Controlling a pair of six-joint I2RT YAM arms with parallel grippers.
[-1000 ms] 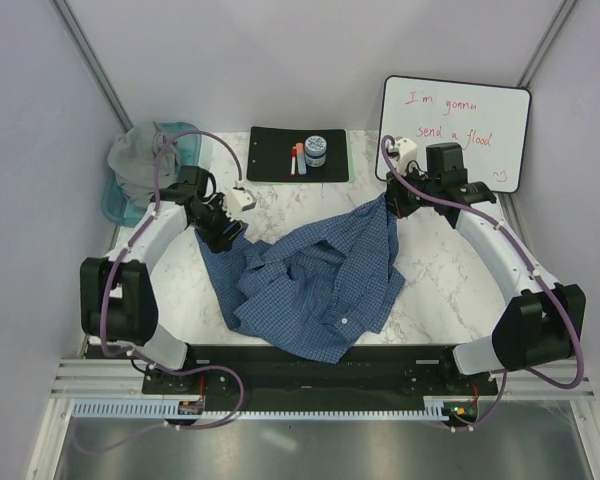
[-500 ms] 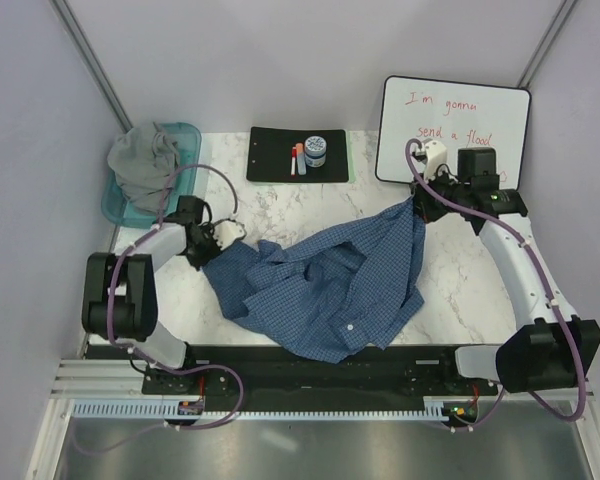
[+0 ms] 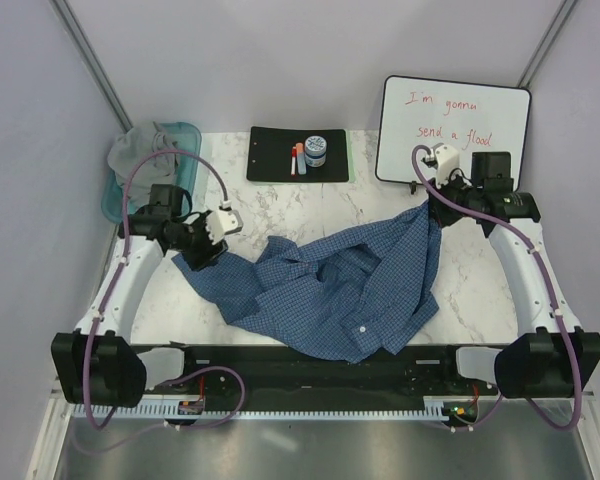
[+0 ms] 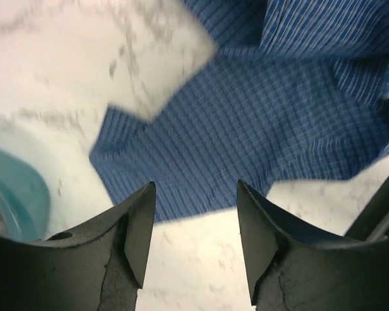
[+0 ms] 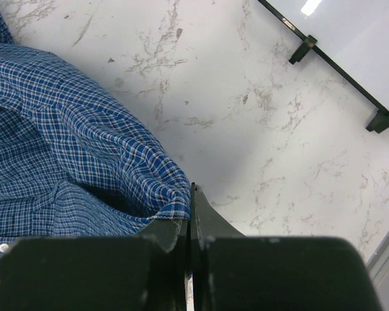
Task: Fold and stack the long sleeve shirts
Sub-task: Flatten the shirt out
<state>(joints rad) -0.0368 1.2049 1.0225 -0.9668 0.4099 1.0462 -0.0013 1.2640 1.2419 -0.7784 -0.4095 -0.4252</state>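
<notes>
We see the white marble table [image 3: 280, 205] filling the middle of the top view, and across its centre and lower half the blue-and-white check shirt [image 3: 330, 290] lies spread out and rumpled. A whiteboard [image 3: 455, 130] with red writing leans at the upper right. At the upper left the teal plastic tub [image 3: 112, 207] holds the grey shirt [image 3: 140, 150], bunched and heaped over its rim. A black mat [image 3: 270, 150] at top centre carries a small jar [image 3: 315, 151]. The right gripper [image 5: 189, 214] is clamped tight on the check shirt's hem at the right. The left gripper [image 4: 194, 194] hangs over the shirt's left corner, fingers spread wide, holding nothing.
</notes>
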